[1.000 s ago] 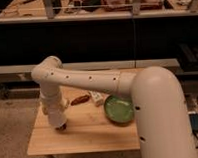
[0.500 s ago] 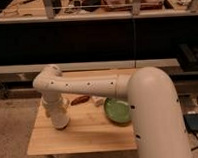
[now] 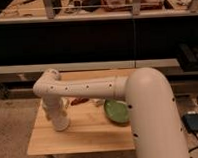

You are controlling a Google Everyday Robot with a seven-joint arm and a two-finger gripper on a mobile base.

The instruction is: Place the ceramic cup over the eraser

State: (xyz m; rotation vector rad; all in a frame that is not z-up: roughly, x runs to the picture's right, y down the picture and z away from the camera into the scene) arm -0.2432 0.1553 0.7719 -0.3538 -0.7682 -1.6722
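Observation:
My arm reaches across the wooden table (image 3: 90,136) from the right, and its wrist turns straight down over the table's left part. The gripper (image 3: 61,123) hangs there with its fingers above the tabletop and a white shape below them. I cannot tell whether that white shape includes the ceramic cup, which does not show apart from it. The eraser is partly visible just left of the green bowl, under the arm.
A green bowl (image 3: 116,112) sits right of the table's centre, partly covered by my upper arm. A small reddish-brown object (image 3: 81,101) lies behind the gripper near the table's far edge. Dark shelving stands behind the table, and a black box (image 3: 195,122) lies on the floor at the right.
The big arm link has stayed in about the same place, covering about as much of the bowl. The gripper stayed over the table's left part and sank slightly.

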